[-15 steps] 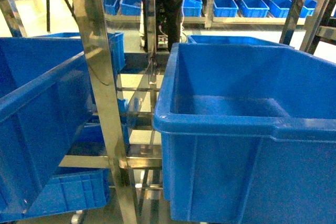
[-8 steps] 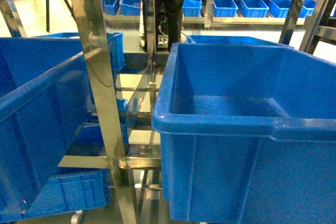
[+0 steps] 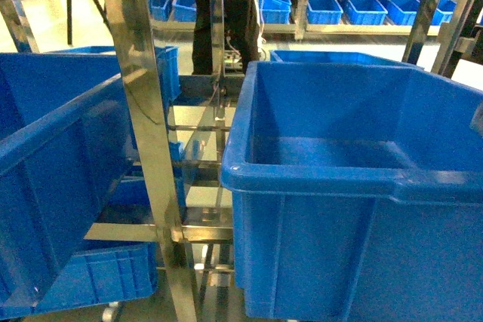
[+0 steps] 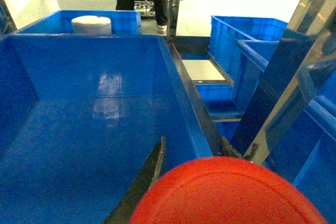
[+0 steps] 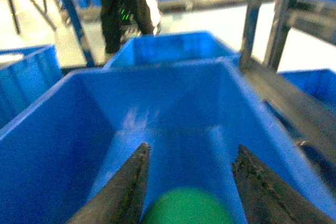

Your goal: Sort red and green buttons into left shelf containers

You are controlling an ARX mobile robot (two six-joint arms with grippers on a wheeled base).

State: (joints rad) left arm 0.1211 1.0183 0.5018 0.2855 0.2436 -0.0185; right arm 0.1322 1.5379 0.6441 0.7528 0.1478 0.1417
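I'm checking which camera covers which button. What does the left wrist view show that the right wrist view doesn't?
Only the left wrist view shows the red button, filling the bottom edge at the left tool, above a blue tub, plus a white roll in the tub behind. Only the right wrist view shows the green button between the right tool's fingers, over another tub. Both show empty-looking tub floors, steel shelf bars and a person's dark legs beyond.
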